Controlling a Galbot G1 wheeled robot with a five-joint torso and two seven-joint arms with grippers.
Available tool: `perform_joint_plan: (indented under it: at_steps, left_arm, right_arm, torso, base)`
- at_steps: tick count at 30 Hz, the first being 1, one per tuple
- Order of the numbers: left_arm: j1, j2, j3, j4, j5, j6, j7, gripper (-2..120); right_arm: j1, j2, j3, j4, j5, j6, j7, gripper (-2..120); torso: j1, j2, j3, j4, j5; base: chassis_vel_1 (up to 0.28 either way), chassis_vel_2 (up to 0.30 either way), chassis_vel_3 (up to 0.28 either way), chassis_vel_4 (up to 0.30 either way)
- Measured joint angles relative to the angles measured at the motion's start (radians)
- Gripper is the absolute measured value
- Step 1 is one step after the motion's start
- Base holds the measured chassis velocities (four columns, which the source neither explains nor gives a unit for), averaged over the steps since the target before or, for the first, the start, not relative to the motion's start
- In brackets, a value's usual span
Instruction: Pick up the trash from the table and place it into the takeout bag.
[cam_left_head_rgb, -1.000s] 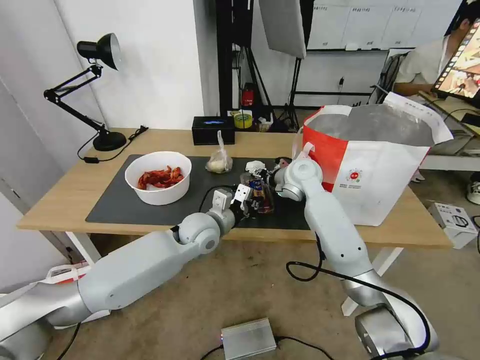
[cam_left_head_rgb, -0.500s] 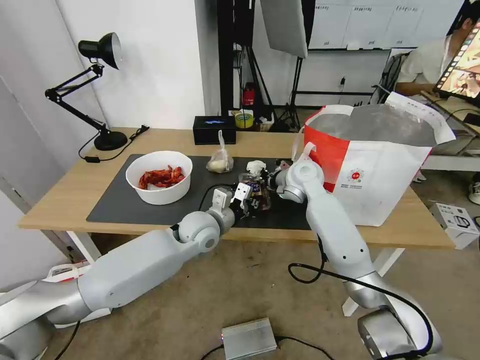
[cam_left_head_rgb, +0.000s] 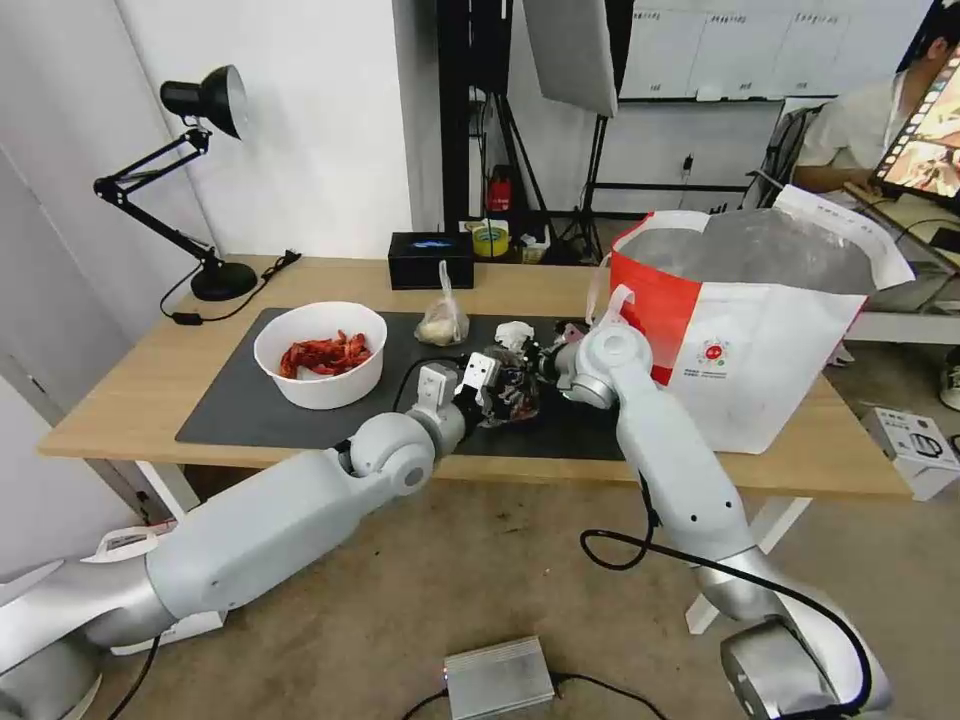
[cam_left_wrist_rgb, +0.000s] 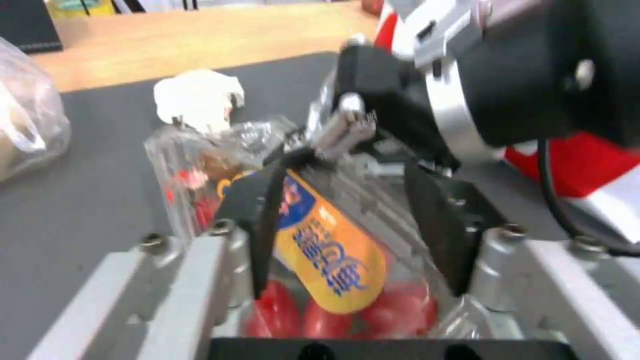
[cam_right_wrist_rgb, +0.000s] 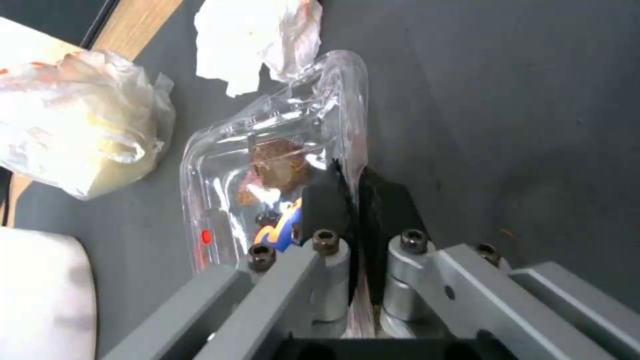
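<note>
The clear plastic box (cam_left_head_rgb: 507, 390) of red tomatoes, with a yellow label, sits tilted over the dark mat (cam_left_head_rgb: 250, 410) on the table (cam_left_head_rgb: 130, 390). My left gripper (cam_left_wrist_rgb: 347, 225) (cam_left_head_rgb: 487, 385) straddles the box and is opening. My right gripper (cam_right_wrist_rgb: 353, 200) (cam_left_head_rgb: 535, 362) pinches the box's far rim. The crumpled tissue (cam_left_head_rgb: 513, 333) (cam_right_wrist_rgb: 257, 35) lies just behind the box. The knotted clear bag (cam_left_head_rgb: 442, 322) (cam_right_wrist_rgb: 80, 135) is farther left. The white bowl (cam_left_head_rgb: 320, 355) of crayfish shells is at the mat's left. The takeout bag (cam_left_head_rgb: 760, 330) stands open at the right.
A black rectangular box (cam_left_head_rgb: 430, 260) and a tape roll (cam_left_head_rgb: 487, 240) sit at the table's back edge. A black desk lamp (cam_left_head_rgb: 205, 170) stands at the back left. On the floor are a metal box (cam_left_head_rgb: 497, 675) and a small white carton (cam_left_head_rgb: 912, 445).
My left gripper has moved up a little, and the clear box now tilts more. The other trash has stayed put.
</note>
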Motion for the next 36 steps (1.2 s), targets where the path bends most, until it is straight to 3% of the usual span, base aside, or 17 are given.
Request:
perform_joint_plan:
  at_steps: [2, 10, 36]
  left_arm:
    - [-0.002, 0.015, -0.01, -0.012, -0.004, 0.0, -0.001, 71]
    - [0.023, 0.069, -0.082, -0.064, -0.004, -0.001, -0.009, 97]
    - [0.279, 0.214, -0.345, -0.238, 0.002, -0.001, -0.023, 100]
  right_arm:
    - [-0.001, -0.001, 0.0, 0.0, -0.001, 0.0, -0.001, 1]
    - [-0.005, -0.001, 0.005, 0.012, -0.002, 0.0, -0.011, 1]
    - [-0.014, -0.023, -0.01, 0.148, 0.03, 0.002, -0.015, 1]
  torso:
    - [0.0, 0.0, 0.0, -0.0001, 0.0]
    - [0.0, 0.0, 0.0, -0.0007, -0.0001]
    - [0.0, 0.0, 0.0, -0.0002, -0.0001]
  base:
    - [0.0, 0.0, 0.0, 0.0]
    - [0.0, 0.0, 0.0, 0.0]
    - [0.0, 0.0, 0.0, 0.0]
